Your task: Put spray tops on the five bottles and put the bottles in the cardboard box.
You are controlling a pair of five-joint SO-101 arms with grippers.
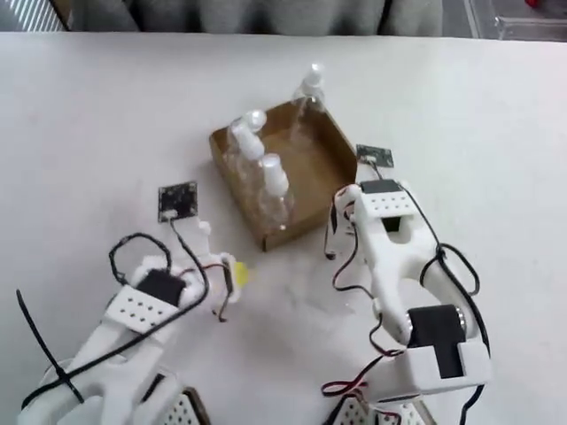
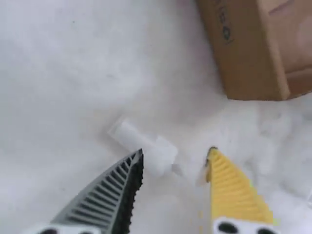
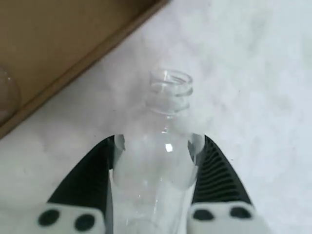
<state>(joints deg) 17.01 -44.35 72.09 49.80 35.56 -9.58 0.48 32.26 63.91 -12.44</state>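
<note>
Landmark: cardboard box [image 1: 319, 164], open-topped, standing on the table [image 1: 106, 115].
Box contents: four capped bottles [image 1: 273, 181], upright. Three stand by the wall on the left arm's side, and one stands at the far corner.
Uncapped bottle: the uncapped bottle [image 3: 168, 90] is clear and sits just outside the box, beside the wall on the right arm's side. Its threaded neck is bare, with no top fitted.
Right gripper: the right gripper [image 3: 158, 144] is clamped on the uncapped bottle, one finger pressed to each side of the shoulder, below the neck.
Spray top: the spray top [image 2: 156, 151] lies on its side on the table, near the box's near corner but apart from it.
Left gripper: the left gripper [image 2: 175, 155] is spread wide and holds nothing. Its tips straddle the spray top; contact cannot be confirmed.
Handling, bottle: judged light, thin-walled and smooth, so liable to dent or slip under a hard squeeze. Best held at the shoulder or body, leaving the thread free.
Handling, top: judged small, light and rigid, and likely to skid on the table. Take it across the collar, not by the thin tube.
Stage: judged that capping is still due on this bottle before it is boxed.
</note>
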